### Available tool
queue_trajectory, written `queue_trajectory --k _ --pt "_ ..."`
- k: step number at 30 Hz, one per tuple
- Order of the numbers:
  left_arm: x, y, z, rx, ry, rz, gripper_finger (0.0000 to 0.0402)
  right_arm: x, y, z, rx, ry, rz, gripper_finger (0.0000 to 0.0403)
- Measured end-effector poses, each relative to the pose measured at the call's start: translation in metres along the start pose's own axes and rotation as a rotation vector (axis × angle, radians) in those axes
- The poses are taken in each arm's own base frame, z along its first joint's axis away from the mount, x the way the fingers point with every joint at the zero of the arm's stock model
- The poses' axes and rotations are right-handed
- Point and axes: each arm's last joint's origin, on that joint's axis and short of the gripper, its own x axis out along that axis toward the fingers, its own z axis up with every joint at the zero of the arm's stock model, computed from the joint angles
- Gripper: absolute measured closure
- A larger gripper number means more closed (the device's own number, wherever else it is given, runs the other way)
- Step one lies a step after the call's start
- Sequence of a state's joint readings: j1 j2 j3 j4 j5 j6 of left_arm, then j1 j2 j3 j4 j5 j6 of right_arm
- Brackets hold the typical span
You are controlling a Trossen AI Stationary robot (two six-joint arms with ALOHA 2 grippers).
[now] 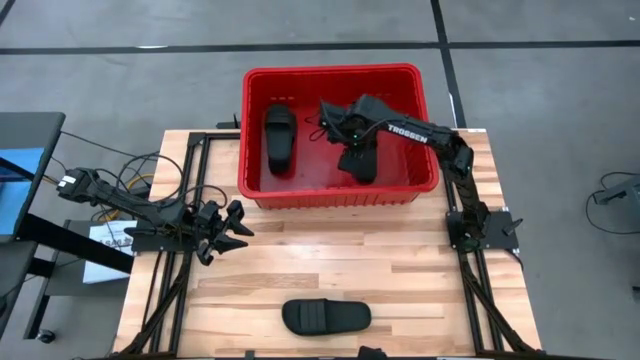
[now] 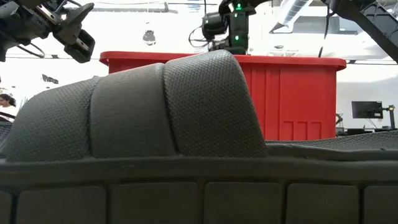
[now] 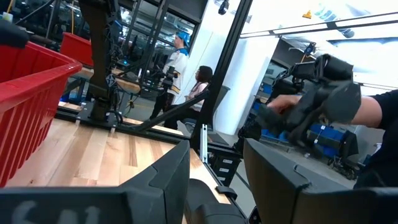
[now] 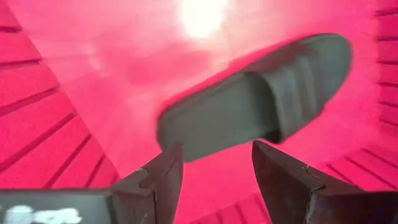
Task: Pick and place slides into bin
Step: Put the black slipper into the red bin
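The red bin (image 1: 400,85) stands at the table's far edge. One black slide (image 1: 278,140) lies on its floor at the left. My right gripper (image 4: 214,155) is open inside the bin's right half, just above a second slide (image 4: 249,106) that lies sole down on the bin floor, and does not touch it. A third slide (image 1: 326,316) lies on the table near the front edge and fills the low view (image 2: 174,106). My left gripper (image 1: 235,225) is open and empty over the table's left side.
Black frame rails (image 1: 470,270) run along both sides of the wooden table. Cables (image 1: 130,180) trail off the left side. The bin's near wall (image 2: 298,99) rises behind the front slide. People stand in the room beyond (image 3: 180,68).
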State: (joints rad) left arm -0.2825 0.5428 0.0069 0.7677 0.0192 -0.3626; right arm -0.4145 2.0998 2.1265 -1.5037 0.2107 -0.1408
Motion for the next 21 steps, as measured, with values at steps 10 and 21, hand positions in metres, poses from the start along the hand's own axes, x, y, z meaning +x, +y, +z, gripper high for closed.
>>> queue_trajectory --k 10,21 --pt "0.000 0.000 0.000 0.000 0.000 0.000 0.0260 -0.073 -0.013 -0.012 0.021 -0.200 -0.088 0.0208" --pt "0.000 0.000 0.000 0.003 -0.001 0.004 0.0260 -0.151 -0.018 -0.076 -0.010 -0.384 -0.170 0.0219"
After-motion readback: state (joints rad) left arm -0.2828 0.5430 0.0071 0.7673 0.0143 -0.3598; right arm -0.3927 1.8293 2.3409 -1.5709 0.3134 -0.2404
